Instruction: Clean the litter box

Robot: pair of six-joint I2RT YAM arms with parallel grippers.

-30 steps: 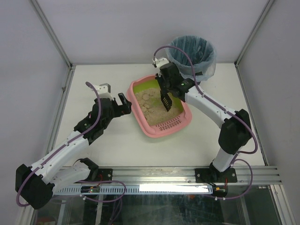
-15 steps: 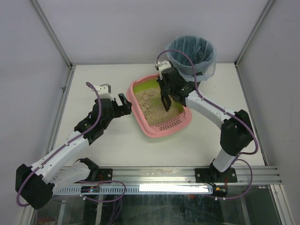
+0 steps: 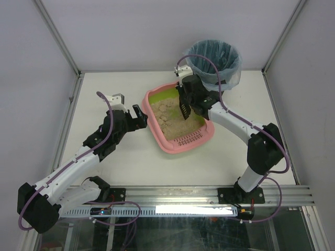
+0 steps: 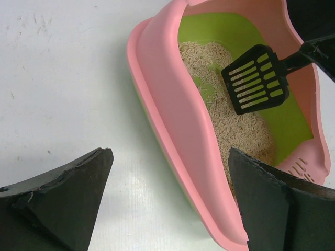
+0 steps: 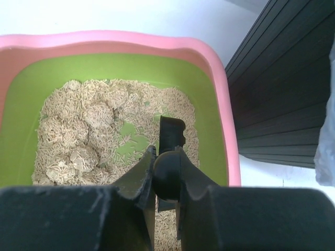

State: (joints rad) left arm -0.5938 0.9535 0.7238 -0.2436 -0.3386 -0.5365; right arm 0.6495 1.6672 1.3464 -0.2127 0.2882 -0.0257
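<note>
Near the blue-bagged bin [image 3: 214,61], the right gripper [image 3: 187,92] holds the black slotted scoop [image 4: 256,86] clear of the litter. The blade looks empty, and clumps [image 5: 68,149] lie in the sand, so I judge the sifting unfinished. Its jaws pinch the scoop's handle, with the wrist tipped down over the pink litter box [image 3: 157,135], which sits mid-table between the arms. The left gripper [image 3: 137,117] hovers just beside the box's left rim, jaws spread wide.
</note>
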